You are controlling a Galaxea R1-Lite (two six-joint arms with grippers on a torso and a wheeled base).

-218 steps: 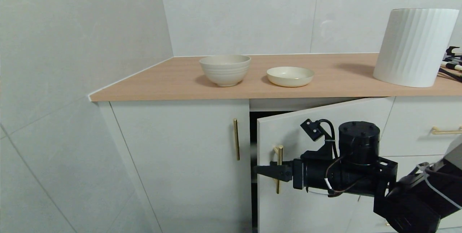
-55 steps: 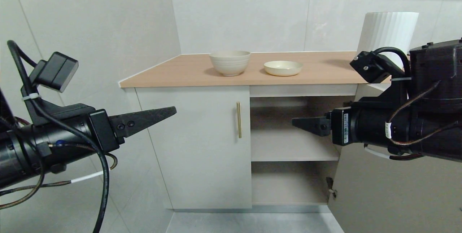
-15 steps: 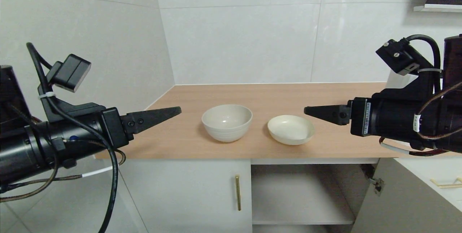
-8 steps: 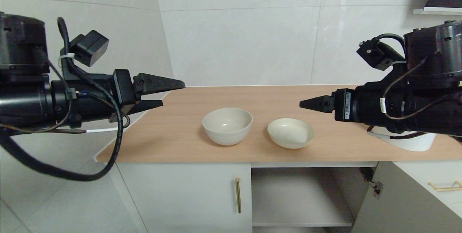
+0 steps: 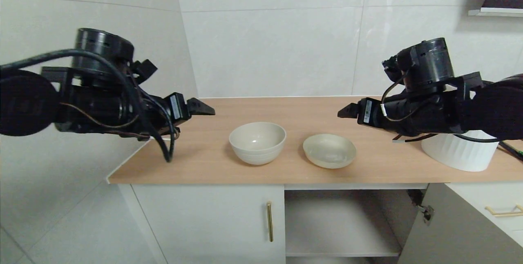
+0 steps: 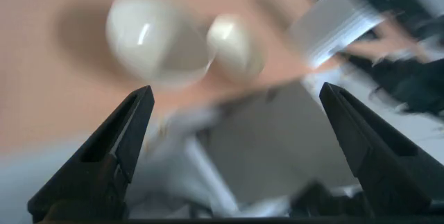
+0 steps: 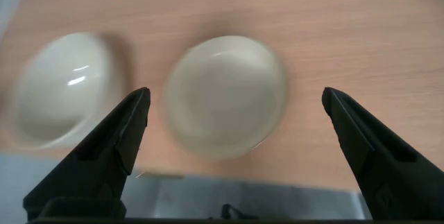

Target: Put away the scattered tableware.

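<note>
My left gripper (image 5: 204, 110) and right gripper (image 5: 345, 112) hung empty, jaws spread wide. Between them, on the light wooden countertop (image 5: 196, 162) above the open white cabinet (image 5: 339, 223), sat a deep ribbed cream bowl (image 5: 257, 142) beside a shallow cream dish (image 5: 329, 150). Pickup seemed next: lower onto a rim.

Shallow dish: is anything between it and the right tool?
Nothing visible. The right tool hangs open above the shallow dish; the deeper bowl sits apart on the countertop, to the dish's left.

A white ribbed container (image 5: 461, 155) stands on the wooden counter (image 5: 196, 162), before the tiled wall (image 5: 269, 43).
</note>
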